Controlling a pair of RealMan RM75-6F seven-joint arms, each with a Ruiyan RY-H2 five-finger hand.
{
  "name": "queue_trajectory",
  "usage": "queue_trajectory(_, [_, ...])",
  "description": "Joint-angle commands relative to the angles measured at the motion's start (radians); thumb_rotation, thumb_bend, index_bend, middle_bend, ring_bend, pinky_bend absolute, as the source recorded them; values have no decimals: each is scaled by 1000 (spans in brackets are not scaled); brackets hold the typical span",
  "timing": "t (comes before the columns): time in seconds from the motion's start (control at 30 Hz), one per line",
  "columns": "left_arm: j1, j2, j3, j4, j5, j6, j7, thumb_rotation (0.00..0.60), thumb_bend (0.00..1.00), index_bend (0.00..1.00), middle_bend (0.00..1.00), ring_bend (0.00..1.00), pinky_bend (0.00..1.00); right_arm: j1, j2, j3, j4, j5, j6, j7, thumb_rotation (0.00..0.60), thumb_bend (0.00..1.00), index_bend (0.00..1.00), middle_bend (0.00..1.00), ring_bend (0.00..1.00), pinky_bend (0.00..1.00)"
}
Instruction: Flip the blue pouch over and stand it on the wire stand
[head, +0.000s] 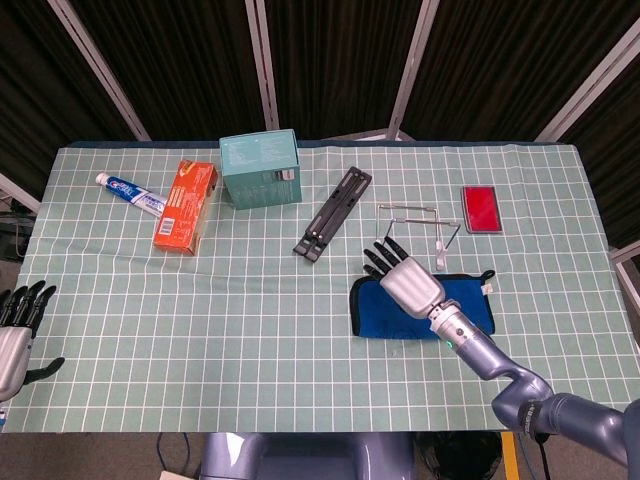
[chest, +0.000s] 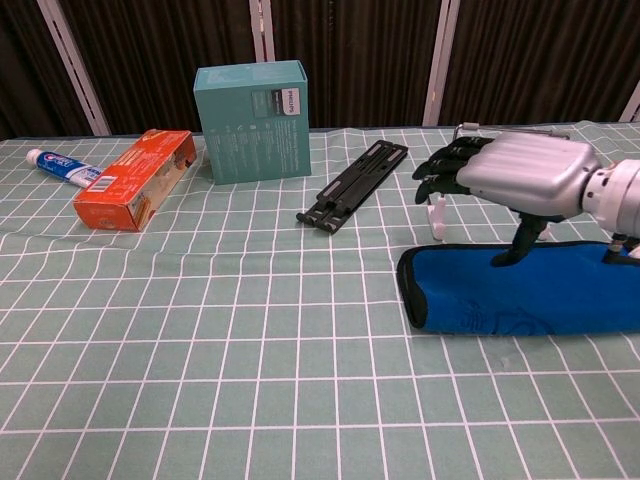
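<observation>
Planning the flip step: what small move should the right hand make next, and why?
Probably lower onto the pouch's left end and close the fingers on its edge. The right hand hovers open above the flat pouch, holding nothing, with the wire stand just behind.

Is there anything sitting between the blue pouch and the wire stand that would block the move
Nothing visible does. The wire stand sits just behind the blue pouch with only bare mat between them. The right hand hovers over the pouch, open. The black folded stand and red case lie off to either side.
</observation>
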Motion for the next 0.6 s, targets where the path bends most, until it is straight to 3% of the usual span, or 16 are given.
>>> queue_trajectory(0.03, [-2,-2,-1,2,-4,-3,1,600,0,0,0,0,0,26,-25,-9,15,-6,-27,-40,600,15,189,42,0,0])
queue_trajectory(0.33, [-10,-7,-4,14,-16,-19,1,600,0,0,0,0,0,72,-47,-60,-3,-58,-65,-38,600,14,220,60,0,0])
queue_trajectory(0.6, [-11,-11,-2,14,-16,-20,7,600,0,0,0,0,0,107,-66,-68,18,-56,-107,-72,600,14,229,63,0,0])
